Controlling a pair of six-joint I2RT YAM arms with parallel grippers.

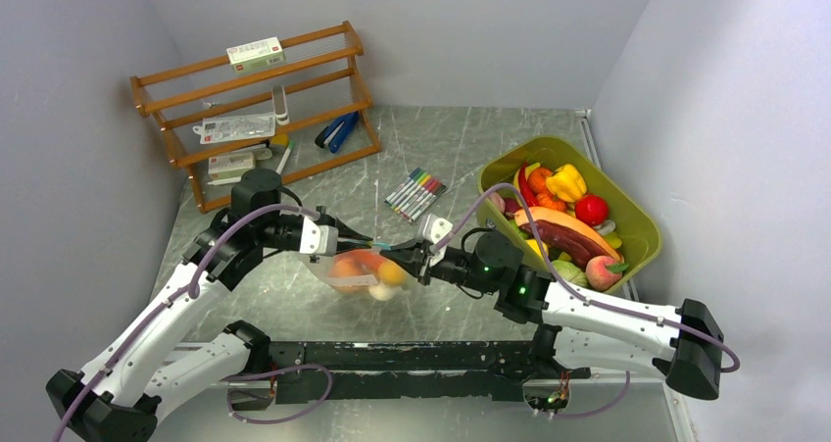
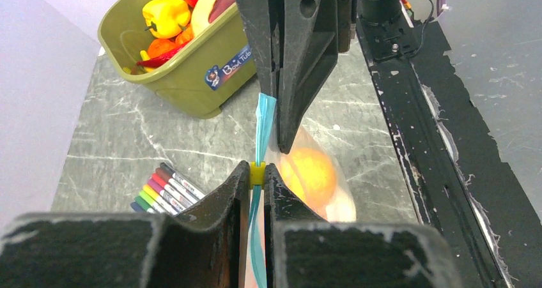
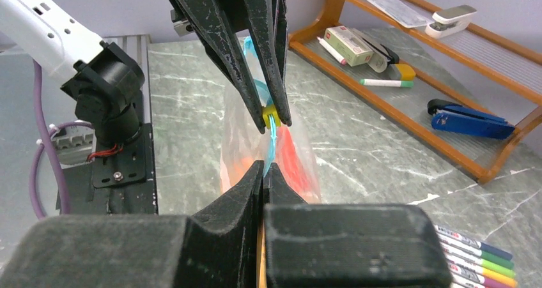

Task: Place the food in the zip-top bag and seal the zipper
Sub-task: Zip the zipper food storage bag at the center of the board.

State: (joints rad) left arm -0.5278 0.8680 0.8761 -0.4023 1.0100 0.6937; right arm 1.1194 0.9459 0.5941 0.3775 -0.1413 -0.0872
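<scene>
Both my left gripper [image 2: 257, 170] and right gripper [image 3: 264, 170] pinch shut on the zipper [image 2: 263, 119], probably the stiffest hold; below it the floppy, likely slick zip-top bag [image 3: 238, 125] sags with food [image 2: 311, 173].

Bright, even light; soft faint shadows

Clear zip-top bag [image 1: 365, 270] edged by a teal-blue zipper [image 2: 263, 119] with a small yellow slider [image 2: 257, 172]; orange and red food [image 2: 310, 173] shows through the plastic. Olive-green tub [image 2: 198, 77] with an oblong blue sticker [image 2: 214, 77], holding a yellow pepper [image 1: 566, 182] among red, orange and peach-pink pieces. Grey-green table [image 1: 461, 148] marbled with thin white veins. Marker pens [image 1: 415, 193] in brown, red, orange, yellow, green and blue. Orange-brown wooden rack [image 1: 255, 99]. Matte black left gripper [image 2: 257, 179] and right gripper [image 3: 263, 173]; white arm links [image 1: 162, 329], purple cables [image 3: 38, 103].
</scene>
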